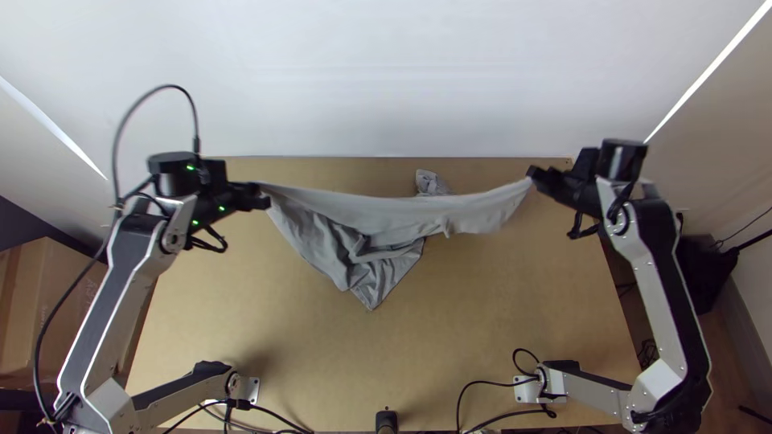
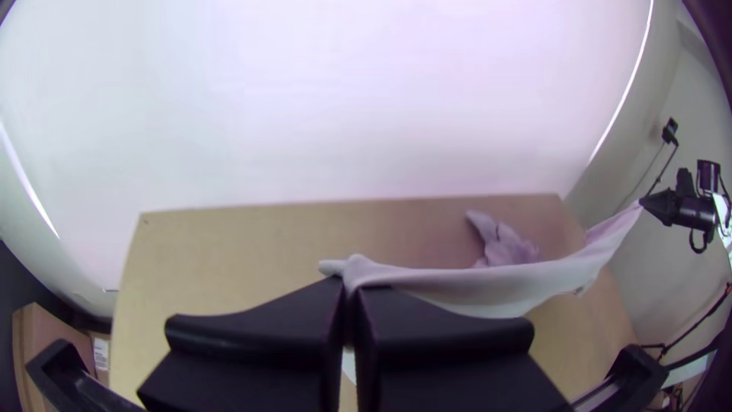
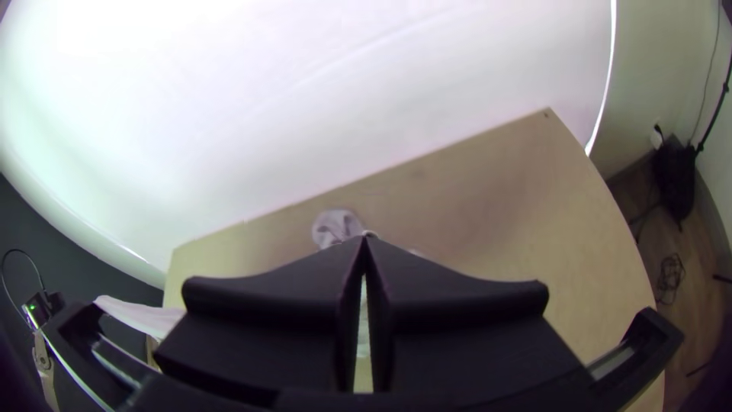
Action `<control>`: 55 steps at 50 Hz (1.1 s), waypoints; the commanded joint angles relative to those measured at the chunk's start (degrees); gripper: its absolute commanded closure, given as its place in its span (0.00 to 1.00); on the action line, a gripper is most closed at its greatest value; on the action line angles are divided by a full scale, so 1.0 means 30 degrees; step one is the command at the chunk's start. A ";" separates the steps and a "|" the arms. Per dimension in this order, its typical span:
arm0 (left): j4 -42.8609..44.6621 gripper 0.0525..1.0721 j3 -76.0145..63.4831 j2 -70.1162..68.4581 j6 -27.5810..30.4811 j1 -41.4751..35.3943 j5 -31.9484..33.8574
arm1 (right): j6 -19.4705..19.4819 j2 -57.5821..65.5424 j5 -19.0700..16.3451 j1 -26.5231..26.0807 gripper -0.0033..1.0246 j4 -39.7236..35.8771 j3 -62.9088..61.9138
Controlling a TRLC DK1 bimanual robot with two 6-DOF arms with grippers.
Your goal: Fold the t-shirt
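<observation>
While t-shirt hangs gripped, left pincer, right pincer

T-shirt seemingly in left end effector

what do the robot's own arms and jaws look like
Both arms have silver-grey links with black panels and black joints. Black cables loop around them, and small green lights show on the left arm. The jaws are wide, flat and black.

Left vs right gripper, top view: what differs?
The left gripper has green lights; the right gripper shows none lit. More t-shirt drapes near the left gripper; a narrower band reaches the right gripper. Both are black and closed on the t-shirt.
</observation>
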 commanded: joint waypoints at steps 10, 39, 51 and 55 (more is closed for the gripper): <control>-0.0293 0.98 0.6971 -0.0099 -0.0048 0.2359 -0.0639 | -0.0104 0.1805 0.0257 0.0231 0.97 0.1473 0.7427; 0.0996 0.98 1.0809 -0.5402 -0.0253 0.5289 -0.1869 | -0.0749 -0.4611 0.1106 0.1051 0.97 0.3260 1.2554; 0.1611 0.98 1.0516 -0.8595 -0.1923 0.4674 -0.1840 | -0.0749 -0.7658 0.0638 0.0992 0.97 0.2996 1.2407; 0.1113 0.98 1.0457 -0.9269 -0.2069 0.4000 -0.1840 | -0.0749 -0.8126 0.0140 0.0875 0.97 0.2498 1.2436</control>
